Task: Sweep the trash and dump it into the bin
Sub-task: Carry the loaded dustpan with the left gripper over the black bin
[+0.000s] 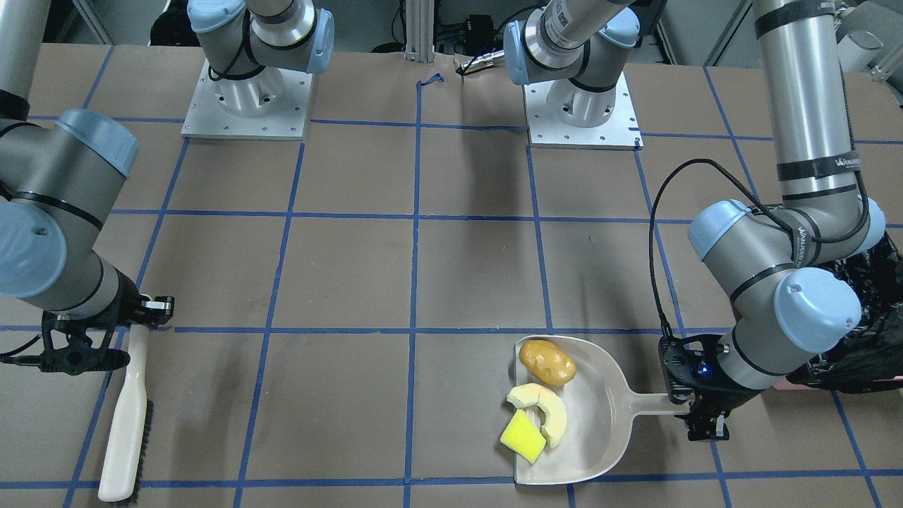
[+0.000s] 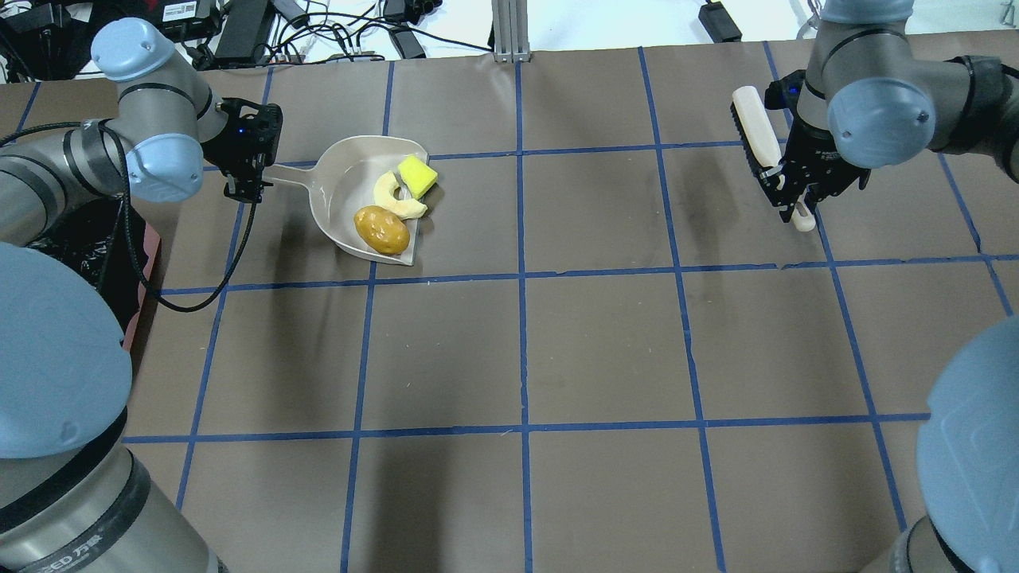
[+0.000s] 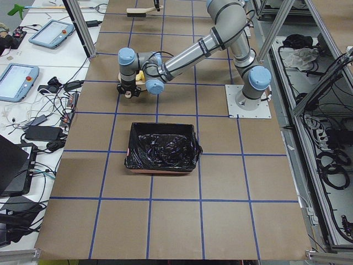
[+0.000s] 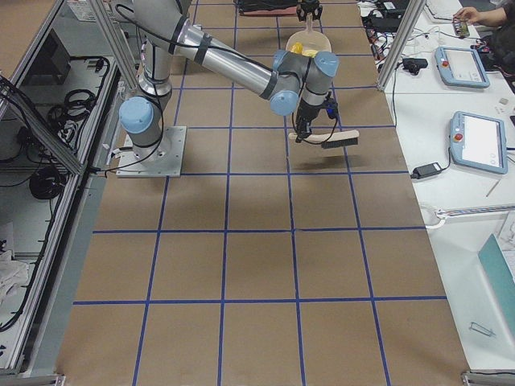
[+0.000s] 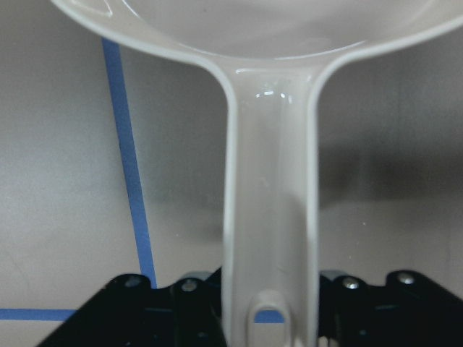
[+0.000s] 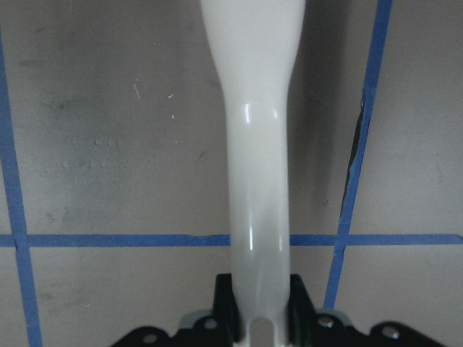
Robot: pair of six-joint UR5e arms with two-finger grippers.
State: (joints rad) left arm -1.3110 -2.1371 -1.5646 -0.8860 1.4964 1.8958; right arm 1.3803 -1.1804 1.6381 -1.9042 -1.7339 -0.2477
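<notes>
Low and right of centre in the front-facing view, a brown potato [image 1: 547, 362], a pale cream crescent slice [image 1: 549, 415] and a bright yellow sponge-like wedge [image 1: 523, 437] lie loose in a beige plastic dustpan [image 1: 601, 423]. They look light and apt to roll, so it wants level carrying by its stiff handle, where the left gripper [image 1: 697, 416] is clamped. At that frame's right edge sits the pink, black-bagged bin [image 1: 864, 346]. Far left, the right gripper [image 1: 144, 317] pinches a cream-handled brush [image 1: 127, 423] over the blue-taped brown paper tabletop [image 1: 338, 275].

the dustpan [image 1: 600, 423] is gleaming as smooth, glossy beige plastic, and the brush handle [image 1: 123, 430] is shining alike. the bin's black bag [image 3: 162, 146] is glinting, crinkled. matt brown paper [image 1: 480, 275] is covering the table; the yellow wedge [image 1: 523, 437] is looking spongy.
</notes>
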